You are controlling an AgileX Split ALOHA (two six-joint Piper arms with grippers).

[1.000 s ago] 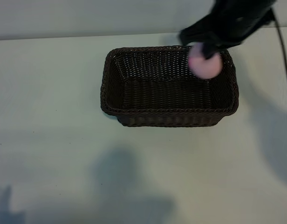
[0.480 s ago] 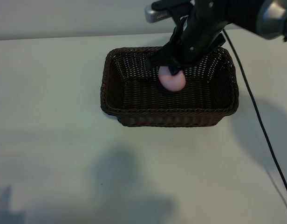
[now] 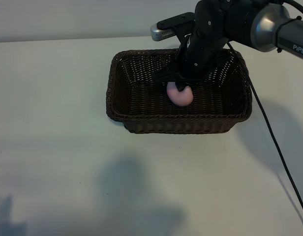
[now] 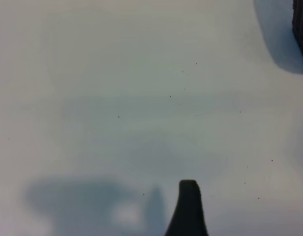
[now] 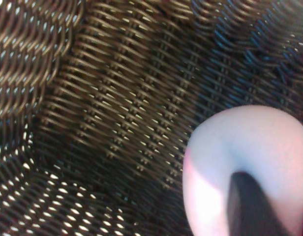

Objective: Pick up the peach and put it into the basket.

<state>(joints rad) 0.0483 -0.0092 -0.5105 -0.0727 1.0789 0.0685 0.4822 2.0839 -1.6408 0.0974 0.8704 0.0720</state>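
The right hand (image 3: 181, 88), reaching steeply down into the basket (image 3: 123, 73), has its fingers against the peach (image 3: 180, 95), though whether they clamp it I cannot tell, the fruit low near the basket's middle on the pale tabletop (image 3: 53, 147), with the left hand (image 4: 188, 209) spread apart off to the left.

One small round pale pink peach (image 3: 181, 96) here, one large dark brown woven wicker basket (image 3: 123, 93), and one black robot arm (image 3: 225, 24) in sight.

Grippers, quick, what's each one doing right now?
Left gripper: open, holding nothing.
Right gripper: down in the basket, on the peach; grip state cannot be told.
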